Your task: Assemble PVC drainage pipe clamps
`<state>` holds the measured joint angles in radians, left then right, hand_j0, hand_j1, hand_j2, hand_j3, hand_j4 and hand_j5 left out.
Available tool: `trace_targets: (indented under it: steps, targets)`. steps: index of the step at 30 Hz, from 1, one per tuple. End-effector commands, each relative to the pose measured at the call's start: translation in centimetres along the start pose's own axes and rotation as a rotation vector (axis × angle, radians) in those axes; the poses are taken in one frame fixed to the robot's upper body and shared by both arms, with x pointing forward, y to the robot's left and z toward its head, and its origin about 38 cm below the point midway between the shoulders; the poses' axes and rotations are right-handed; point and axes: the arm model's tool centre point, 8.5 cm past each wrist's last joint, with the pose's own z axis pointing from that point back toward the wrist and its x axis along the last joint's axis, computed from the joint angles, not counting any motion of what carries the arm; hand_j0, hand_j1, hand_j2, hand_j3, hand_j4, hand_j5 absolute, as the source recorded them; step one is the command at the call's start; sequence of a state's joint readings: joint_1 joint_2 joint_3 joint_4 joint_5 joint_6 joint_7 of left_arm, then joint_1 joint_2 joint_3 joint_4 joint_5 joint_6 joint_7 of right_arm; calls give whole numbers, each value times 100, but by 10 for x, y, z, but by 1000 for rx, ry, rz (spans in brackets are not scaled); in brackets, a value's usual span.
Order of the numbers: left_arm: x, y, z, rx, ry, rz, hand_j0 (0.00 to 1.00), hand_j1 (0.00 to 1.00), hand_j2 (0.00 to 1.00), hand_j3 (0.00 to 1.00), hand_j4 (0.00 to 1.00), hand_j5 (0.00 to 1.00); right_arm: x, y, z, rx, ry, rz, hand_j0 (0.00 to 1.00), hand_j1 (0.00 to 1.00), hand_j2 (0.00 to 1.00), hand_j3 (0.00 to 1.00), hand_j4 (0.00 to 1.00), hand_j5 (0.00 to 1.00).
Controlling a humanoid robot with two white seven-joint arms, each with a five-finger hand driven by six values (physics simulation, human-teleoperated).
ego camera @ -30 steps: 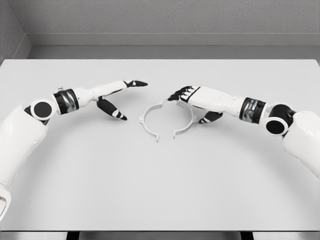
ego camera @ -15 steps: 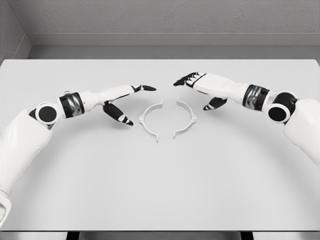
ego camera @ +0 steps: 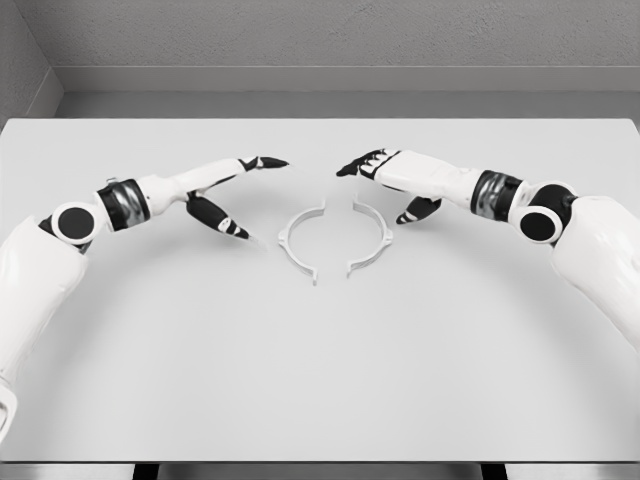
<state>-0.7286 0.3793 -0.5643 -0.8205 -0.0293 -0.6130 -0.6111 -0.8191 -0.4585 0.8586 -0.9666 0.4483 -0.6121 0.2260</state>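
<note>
White robot hand [ego camera: 225, 190] and its twin [ego camera: 385, 180] spread open, empty.

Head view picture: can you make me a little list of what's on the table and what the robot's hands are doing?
surface: white table
left piece: left clamp half, lying flat
right piece: right clamp half, lying flat
pieces: facing each other, gaps between their ends
left hand: open, holds nothing, left of the pieces
right hand: open, holds nothing, by the right piece's far end

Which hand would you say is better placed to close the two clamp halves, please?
Probably the right hand: it hovers open nearer the right half. The left hand is also open but farther from the left half.
</note>
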Motion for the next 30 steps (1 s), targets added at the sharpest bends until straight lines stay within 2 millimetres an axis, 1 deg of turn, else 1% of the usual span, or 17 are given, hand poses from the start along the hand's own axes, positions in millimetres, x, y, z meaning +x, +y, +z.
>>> trace_targets:
  steps: [1, 5, 7, 12, 13, 20, 30]
  targets:
    - [-8, 7, 10, 32, 21, 19, 100, 100, 100, 100, 100, 100, -2, 2, 0, 1, 7, -11, 100, 100, 100, 100, 100, 100]
    - [-7, 8, 10, 33, 20, 17, 100, 100, 100, 100, 100, 100, 0, 4, -3, 9, 2, -12, 100, 100, 100, 100, 100, 100]
    - [-9, 8, 12, 34, 27, 20, 100, 100, 100, 100, 100, 100, -1, 2, -3, 6, 3, -8, 100, 100, 100, 100, 100, 100]
    - [-12, 8, 13, 36, 35, 26, 100, 100, 100, 100, 100, 100, 1, 2, -6, 5, -2, -8, 100, 100, 100, 100, 100, 100]
    - [-11, 10, 13, 38, 34, 22, 100, 100, 100, 100, 100, 100, 2, 2, -6, 5, -4, -8, 100, 100, 100, 100, 100, 100]
    - [-12, 10, 13, 39, 38, 24, 100, 100, 100, 100, 100, 100, 7, 3, -12, 10, -18, -7, 100, 100, 100, 100, 100, 100]
    - [-12, 11, 13, 40, 37, 25, 100, 100, 100, 100, 100, 100, 9, 6, -14, 10, -25, -5, 100, 100, 100, 100, 100, 100]
